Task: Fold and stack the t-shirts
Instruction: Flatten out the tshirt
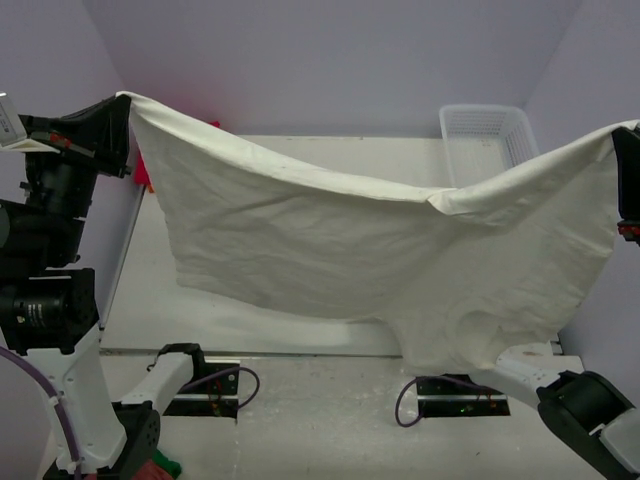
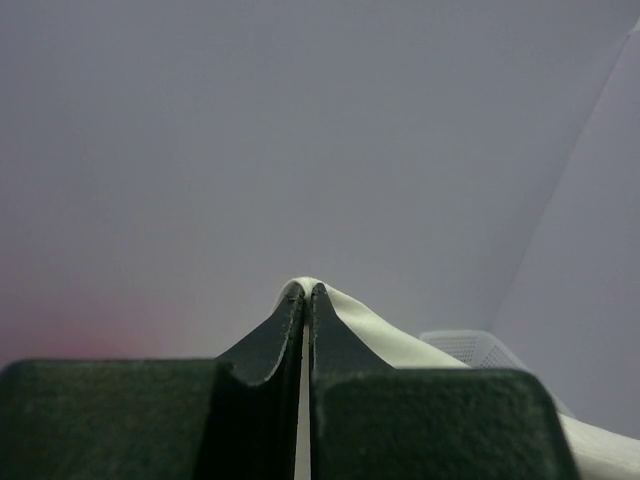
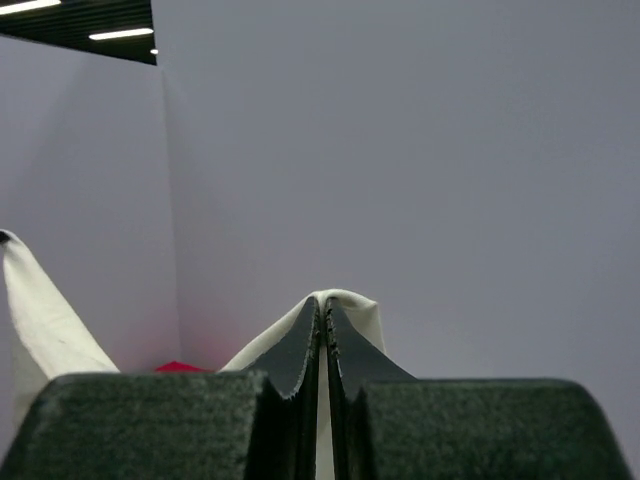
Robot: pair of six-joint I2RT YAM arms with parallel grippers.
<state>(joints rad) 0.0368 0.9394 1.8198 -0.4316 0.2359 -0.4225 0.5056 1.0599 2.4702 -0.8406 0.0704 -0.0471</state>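
A cream-white, wrinkly t-shirt (image 1: 330, 240) hangs spread in the air between my two arms, and its lower edge droops toward the table's near side. My left gripper (image 1: 124, 100) is raised at the far left and is shut on one top corner of the shirt; the left wrist view shows cloth (image 2: 385, 338) pinched at the left gripper's (image 2: 304, 290) tips. At the far right, my right gripper (image 1: 626, 140) is shut on the other corner, with fabric (image 3: 362, 316) folded over the right gripper's (image 3: 323, 303) tips. A magenta-red t-shirt (image 1: 212, 123) peeks out behind the left side, mostly hidden.
A white plastic mesh basket (image 1: 488, 132) stands at the back right of the table (image 1: 250, 310), partly behind the shirt. A green cloth (image 1: 166, 466) lies by the left arm's base. Pale walls close in on the left, back and right.
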